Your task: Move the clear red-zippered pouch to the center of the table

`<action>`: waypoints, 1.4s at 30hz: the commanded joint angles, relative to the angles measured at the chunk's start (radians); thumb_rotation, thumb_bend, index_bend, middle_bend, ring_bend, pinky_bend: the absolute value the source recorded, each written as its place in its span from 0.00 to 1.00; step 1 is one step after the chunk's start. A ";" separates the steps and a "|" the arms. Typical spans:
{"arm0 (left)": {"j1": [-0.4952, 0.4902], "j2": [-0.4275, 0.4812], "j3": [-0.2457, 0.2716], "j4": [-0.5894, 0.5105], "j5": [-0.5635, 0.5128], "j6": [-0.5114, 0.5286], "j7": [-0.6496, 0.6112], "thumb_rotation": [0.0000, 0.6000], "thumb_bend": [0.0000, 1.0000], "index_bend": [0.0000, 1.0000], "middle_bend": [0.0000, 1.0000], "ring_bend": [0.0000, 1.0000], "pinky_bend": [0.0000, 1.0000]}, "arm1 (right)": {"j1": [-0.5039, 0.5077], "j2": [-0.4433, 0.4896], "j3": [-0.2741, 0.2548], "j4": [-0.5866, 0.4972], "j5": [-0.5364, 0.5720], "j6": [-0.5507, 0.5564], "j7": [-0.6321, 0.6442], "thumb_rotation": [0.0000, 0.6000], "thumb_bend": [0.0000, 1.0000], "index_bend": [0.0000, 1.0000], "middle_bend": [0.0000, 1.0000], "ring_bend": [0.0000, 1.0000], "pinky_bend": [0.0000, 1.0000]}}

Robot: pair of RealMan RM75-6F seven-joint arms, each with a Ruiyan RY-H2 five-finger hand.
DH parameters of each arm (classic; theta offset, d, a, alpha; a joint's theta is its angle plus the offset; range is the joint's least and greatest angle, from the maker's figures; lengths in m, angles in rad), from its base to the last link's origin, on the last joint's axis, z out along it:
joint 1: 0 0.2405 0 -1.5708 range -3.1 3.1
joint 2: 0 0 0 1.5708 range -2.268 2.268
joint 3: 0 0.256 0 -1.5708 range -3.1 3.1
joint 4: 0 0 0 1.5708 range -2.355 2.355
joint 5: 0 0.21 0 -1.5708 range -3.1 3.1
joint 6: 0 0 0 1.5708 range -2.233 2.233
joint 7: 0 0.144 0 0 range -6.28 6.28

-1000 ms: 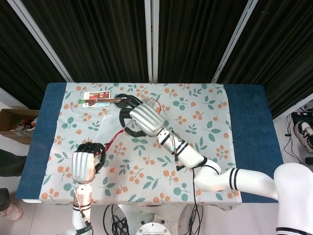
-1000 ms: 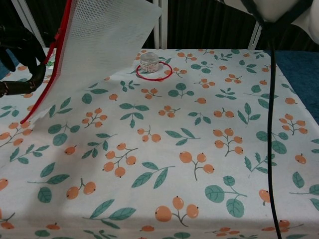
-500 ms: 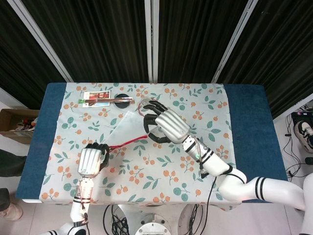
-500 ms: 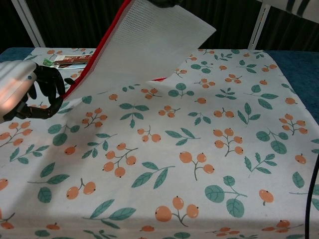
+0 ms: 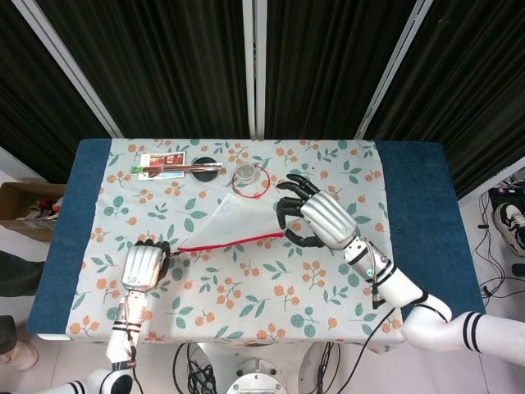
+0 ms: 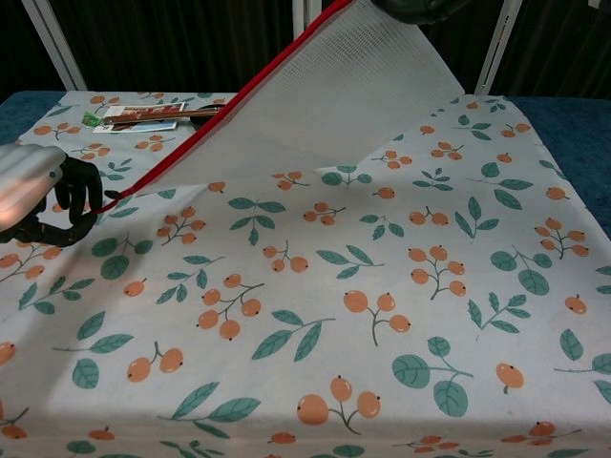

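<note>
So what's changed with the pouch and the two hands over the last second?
The right robot hand has carried its end of the clear red-zippered pouch rightward, uncovering the small jar in its red ring. The zipper edge now runs taut and climbs from the low left hand to the raised right hand. The left robot hand keeps holding the other end but has lowered it close to the table. The card and chopsticks haven't moved.
</note>
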 commanded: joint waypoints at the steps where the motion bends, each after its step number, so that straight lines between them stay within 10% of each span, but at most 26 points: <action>1: 0.003 0.014 -0.004 0.007 -0.030 -0.012 0.021 1.00 0.46 0.74 0.61 0.50 0.54 | -0.015 0.016 -0.009 -0.001 -0.014 0.010 0.012 1.00 0.48 0.90 0.43 0.16 0.10; 13: 0.008 0.036 0.003 -0.018 -0.069 -0.010 0.041 1.00 0.45 0.70 0.59 0.49 0.53 | -0.044 0.024 -0.018 0.022 -0.030 0.024 0.046 1.00 0.48 0.90 0.43 0.16 0.10; 18: 0.001 0.069 0.007 -0.088 -0.039 0.004 0.026 1.00 0.26 0.27 0.35 0.30 0.48 | -0.049 -0.018 -0.050 0.046 -0.066 0.020 -0.002 1.00 0.48 0.89 0.42 0.16 0.09; 21: 0.000 0.086 -0.005 -0.122 -0.010 0.043 0.013 1.00 0.18 0.18 0.23 0.19 0.43 | -0.060 -0.031 -0.092 0.048 -0.087 0.000 -0.040 1.00 0.45 0.76 0.37 0.14 0.05; 26: 0.002 0.119 -0.028 -0.161 0.015 0.093 -0.008 1.00 0.12 0.17 0.19 0.16 0.33 | -0.079 0.018 -0.169 -0.009 -0.044 -0.117 -0.143 1.00 0.12 0.12 0.12 0.00 0.00; 28: 0.003 0.128 -0.036 -0.167 0.011 0.097 -0.019 1.00 0.10 0.17 0.19 0.16 0.30 | -0.083 0.036 -0.188 -0.029 -0.007 -0.167 -0.176 1.00 0.03 0.02 0.06 0.00 0.00; 35: 0.017 0.175 -0.061 -0.174 -0.050 0.078 -0.098 1.00 0.08 0.17 0.19 0.15 0.26 | -0.100 0.099 -0.228 -0.060 0.130 -0.303 -0.203 1.00 0.00 0.00 0.00 0.00 0.00; 42: 0.054 0.283 -0.067 -0.171 -0.113 0.023 -0.246 1.00 0.09 0.18 0.19 0.15 0.26 | -0.226 0.138 -0.221 -0.025 0.113 -0.115 -0.108 1.00 0.00 0.00 0.00 0.00 0.00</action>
